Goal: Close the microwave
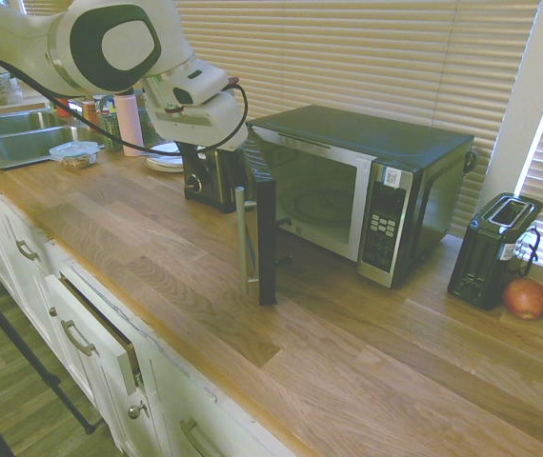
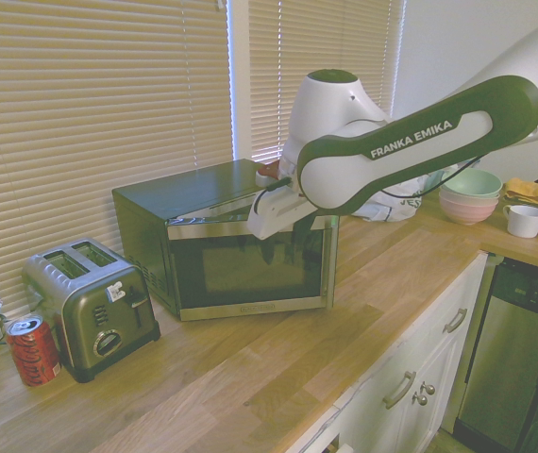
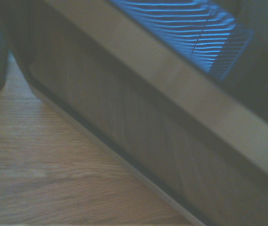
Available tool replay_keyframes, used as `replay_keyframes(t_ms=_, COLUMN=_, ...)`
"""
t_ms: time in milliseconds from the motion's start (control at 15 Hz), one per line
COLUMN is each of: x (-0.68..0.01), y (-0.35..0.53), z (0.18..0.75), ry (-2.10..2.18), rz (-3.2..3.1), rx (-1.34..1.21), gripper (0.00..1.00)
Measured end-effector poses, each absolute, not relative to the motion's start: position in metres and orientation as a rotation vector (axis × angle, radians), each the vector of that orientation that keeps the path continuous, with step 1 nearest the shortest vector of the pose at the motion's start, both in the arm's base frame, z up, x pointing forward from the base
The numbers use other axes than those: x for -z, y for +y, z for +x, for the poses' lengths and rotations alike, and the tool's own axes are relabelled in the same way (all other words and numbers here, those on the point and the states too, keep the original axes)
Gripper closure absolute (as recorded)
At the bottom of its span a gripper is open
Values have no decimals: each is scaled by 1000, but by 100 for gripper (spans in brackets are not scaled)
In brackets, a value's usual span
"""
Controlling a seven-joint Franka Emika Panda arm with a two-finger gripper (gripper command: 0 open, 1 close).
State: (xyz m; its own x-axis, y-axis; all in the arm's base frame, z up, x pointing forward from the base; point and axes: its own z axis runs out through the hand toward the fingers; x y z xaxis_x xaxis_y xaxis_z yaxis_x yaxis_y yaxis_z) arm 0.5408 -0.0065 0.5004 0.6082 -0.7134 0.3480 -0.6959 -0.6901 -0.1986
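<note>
The microwave (image 1: 367, 186) stands on the wooden surface (image 1: 348, 352) in front of the blinds, its door (image 1: 264, 238) swung wide open, edge-on to the first exterior view, with the bar handle (image 1: 242, 240) on the outer face. The pincer (image 1: 216, 157) sits beside the door's top outer corner; it is fully open. The door is likely light, rigid and free on its hinge, so a flat push on its outer face near the handle, away from the hinge, should suffice. The glass is better pushed steadily than struck.
</note>
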Motion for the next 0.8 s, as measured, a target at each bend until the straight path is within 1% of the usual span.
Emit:
replay_keyframes(t_ms=267, x=-505, y=-37, z=559, ry=1289, rz=-2740, rx=650, gripper=0)
replay_keyframes(t_ms=800, x=-514, y=-54, z=626, ry=1389, rz=-2675, rx=656, gripper=0)
